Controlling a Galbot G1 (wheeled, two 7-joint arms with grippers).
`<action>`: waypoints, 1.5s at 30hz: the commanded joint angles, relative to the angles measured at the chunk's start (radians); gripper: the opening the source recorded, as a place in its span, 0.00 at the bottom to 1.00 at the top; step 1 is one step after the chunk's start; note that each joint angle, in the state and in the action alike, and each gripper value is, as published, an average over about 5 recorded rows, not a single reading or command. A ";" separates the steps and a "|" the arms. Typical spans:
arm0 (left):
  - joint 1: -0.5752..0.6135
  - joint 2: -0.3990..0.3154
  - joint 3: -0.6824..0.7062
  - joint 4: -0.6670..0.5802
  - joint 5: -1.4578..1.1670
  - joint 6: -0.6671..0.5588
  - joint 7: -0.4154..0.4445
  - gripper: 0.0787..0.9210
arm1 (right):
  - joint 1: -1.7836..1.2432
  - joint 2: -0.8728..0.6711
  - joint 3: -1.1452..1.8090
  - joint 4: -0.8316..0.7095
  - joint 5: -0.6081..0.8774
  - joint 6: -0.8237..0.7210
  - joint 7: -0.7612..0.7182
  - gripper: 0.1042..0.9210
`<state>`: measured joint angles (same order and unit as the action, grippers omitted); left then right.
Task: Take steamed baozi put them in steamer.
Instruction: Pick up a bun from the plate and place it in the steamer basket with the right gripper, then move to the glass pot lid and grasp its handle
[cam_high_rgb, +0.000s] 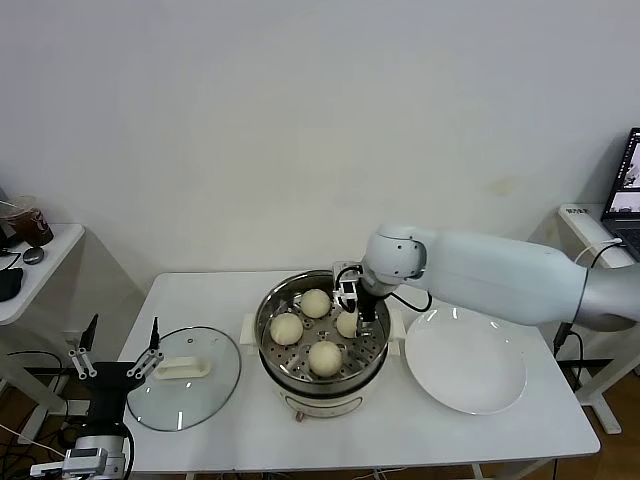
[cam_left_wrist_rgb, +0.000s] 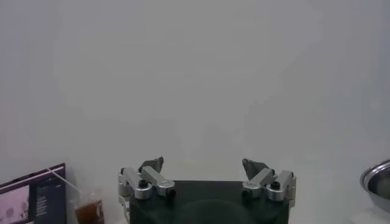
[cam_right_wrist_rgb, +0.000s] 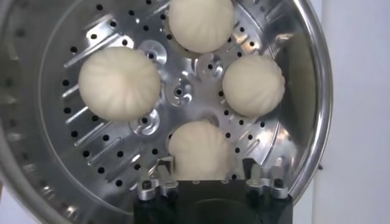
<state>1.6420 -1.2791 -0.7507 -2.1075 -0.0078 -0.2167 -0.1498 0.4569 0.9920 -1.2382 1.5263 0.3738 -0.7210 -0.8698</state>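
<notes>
The right gripper (cam_high_rgb: 356, 312), jaws released, had set the fourth baozi (cam_right_wrist_rgb: 200, 149) in the steamer (cam_high_rgb: 275, 300); lifting clear seemed next.

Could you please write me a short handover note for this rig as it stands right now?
Right gripper: open, low inside the steamer, straddling the fourth baozi, which rests on the perforated tray.
Left gripper: open, parked beside the table's left edge, empty.
Other three baozi sit on the tray.
White plate on the steamer's right side holds nothing.
Glass lid lies on the table to the steamer's left.
Done: all four buns loaded.
Left: lift the right arm clear.
</notes>
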 joint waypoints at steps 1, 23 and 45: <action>0.000 0.000 0.002 0.000 0.000 0.001 0.002 0.88 | 0.063 -0.088 0.032 0.114 0.042 -0.005 -0.013 0.85; 0.017 0.001 -0.001 0.004 -0.011 -0.008 0.011 0.88 | -1.367 -0.550 1.298 0.525 0.062 0.390 0.704 0.88; 0.044 0.019 0.013 0.109 0.322 0.003 -0.096 0.88 | -2.034 0.471 2.134 0.502 -0.384 1.098 0.600 0.88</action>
<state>1.6835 -1.2819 -0.7321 -2.0578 0.0514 -0.2388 -0.1542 -1.2172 1.0502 0.4695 1.9893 0.0954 0.1099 -0.2827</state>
